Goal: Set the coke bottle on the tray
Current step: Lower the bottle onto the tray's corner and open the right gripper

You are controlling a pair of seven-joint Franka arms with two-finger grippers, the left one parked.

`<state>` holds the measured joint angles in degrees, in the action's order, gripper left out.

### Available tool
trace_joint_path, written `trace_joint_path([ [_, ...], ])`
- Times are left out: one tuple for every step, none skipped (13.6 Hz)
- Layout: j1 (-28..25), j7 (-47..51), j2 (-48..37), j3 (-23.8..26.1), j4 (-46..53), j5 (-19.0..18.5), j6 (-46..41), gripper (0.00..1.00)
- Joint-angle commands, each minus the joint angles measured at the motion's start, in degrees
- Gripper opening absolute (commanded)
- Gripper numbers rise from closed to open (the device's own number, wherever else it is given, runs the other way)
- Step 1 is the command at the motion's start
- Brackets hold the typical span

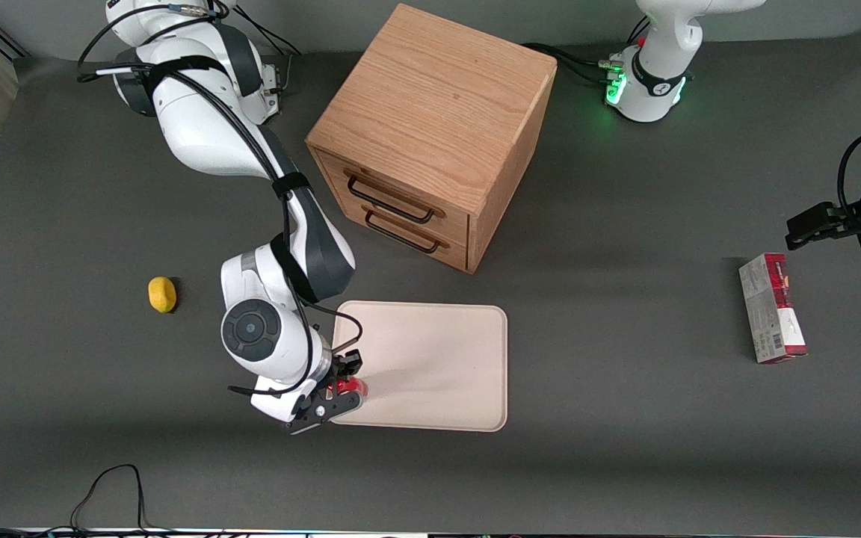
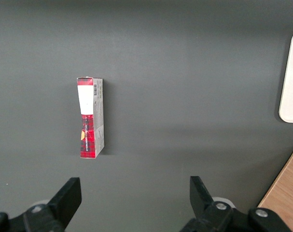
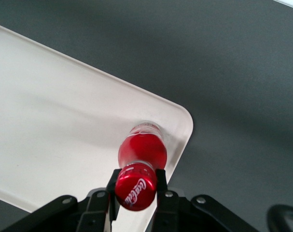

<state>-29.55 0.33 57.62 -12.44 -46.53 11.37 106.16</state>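
The coke bottle [image 3: 142, 153] is a slim red bottle with a red cap bearing white script. It stands upright with its base at the tray's corner. My right gripper [image 3: 136, 186] is shut on the bottle's cap, one finger on each side. In the front view the gripper [image 1: 342, 385] and the red bottle [image 1: 347, 387] sit over the tray's corner nearest the camera, at the working arm's end. The tray [image 1: 438, 359] is a large pale cream-pink rectangle with a low rim; it also shows in the right wrist view [image 3: 49, 111].
A wooden two-drawer cabinet [image 1: 430, 127] stands farther from the camera than the tray. A yellow lemon [image 1: 162, 294] lies toward the working arm's end. A red-and-white carton [image 1: 772, 308] lies toward the parked arm's end, also in the left wrist view [image 2: 90, 117]. A cable [image 1: 113, 486] lies near the table's front edge.
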Motion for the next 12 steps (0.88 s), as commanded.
trace_joint_path([
  [-0.24, 1.34, 0.13, -0.13, 0.65, -1.26, 0.89, 1.0],
  [-0.24, 1.43, 0.13, -0.13, 0.65, -1.26, 1.06, 1.0],
  [-0.24, 1.34, 0.13, -0.13, 0.65, -1.26, 1.07, 1.0],
  [-0.24, 1.34, 0.13, -0.13, 0.65, -1.26, 1.07, 1.0],
  [-0.24, 1.34, 0.13, -0.13, 0.65, -1.26, 1.07, 1.0],
  [-0.24, 1.34, 0.13, -0.13, 0.65, -1.26, 1.07, 1.0],
  [-0.24, 1.17, 0.13, -0.13, 0.65, -1.26, 1.07, 1.0],
  [-0.24, 1.16, 0.13, -0.13, 0.65, -1.26, 1.07, 1.0],
  [-0.24, 1.08, 0.13, -0.13, 0.65, -1.26, 1.07, 1.0],
  [-0.16, 1.08, 0.13, -0.13, 0.65, -1.26, 1.07, 1.0],
  [-0.24, 0.99, 0.13, -0.13, 0.65, -1.26, 1.07, 1.0],
  [-0.16, 0.81, 0.04, -0.13, 0.65, -1.26, 1.07, 1.0],
])
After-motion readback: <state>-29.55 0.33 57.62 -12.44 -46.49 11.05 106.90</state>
